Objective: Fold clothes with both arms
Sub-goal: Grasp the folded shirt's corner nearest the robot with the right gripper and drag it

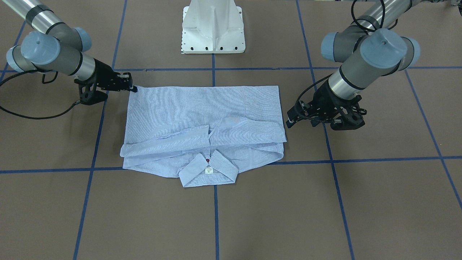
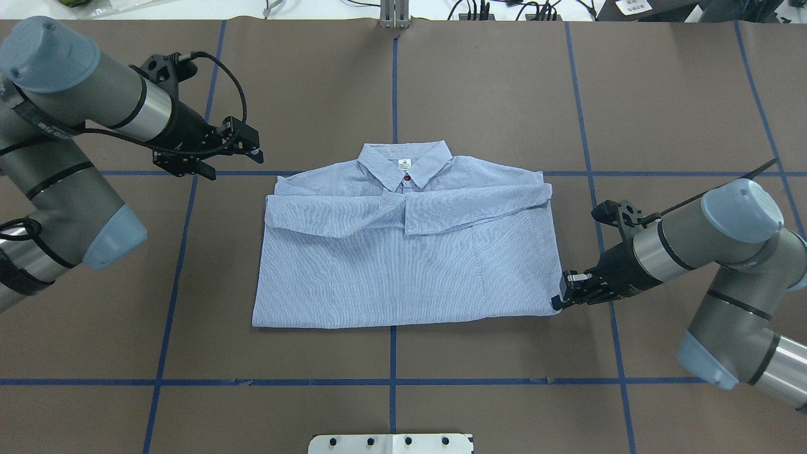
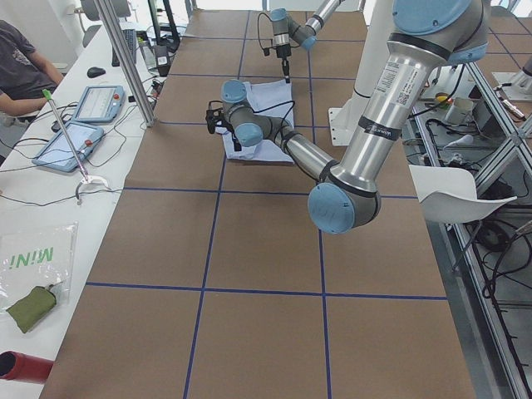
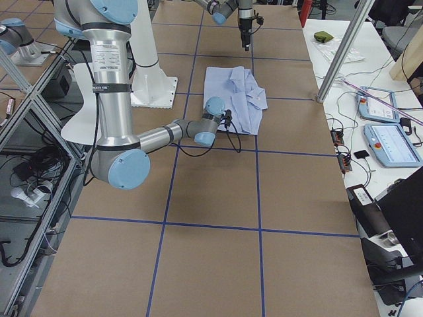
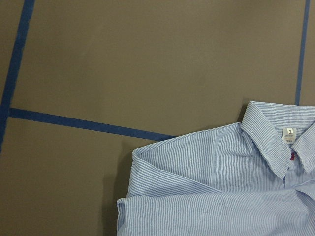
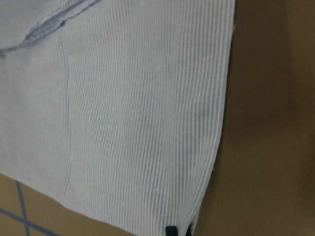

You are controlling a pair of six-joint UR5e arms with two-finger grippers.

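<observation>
You are standing in a robotics lab: robot arms (image 1: 364,54) on a white pedestal (image 1: 213,29), a brown table (image 2: 504,410) gridded with blue tape (image 2: 392,353), pendants (image 4: 390,142) on a side bench (image 3: 50,216), an aluminium post (image 3: 123,58).

Shirt (image 2: 403,265): light blue, fine white stripes, flat on table (image 2: 479,94) centre, front up, sleeves folded across chest; collar (image 2: 378,161) away from robot, white neck label (image 2: 404,165), red button (image 2: 408,178). Left arm (image 2: 94,107), right arm (image 2: 693,233): silver-grey, pale blue joint caps. Right gripper (image 2: 558,302): fingertips pinched on shirt's near right corner. Left gripper (image 2: 252,144): jaws apart, off cloth, beside left shoulder
</observation>
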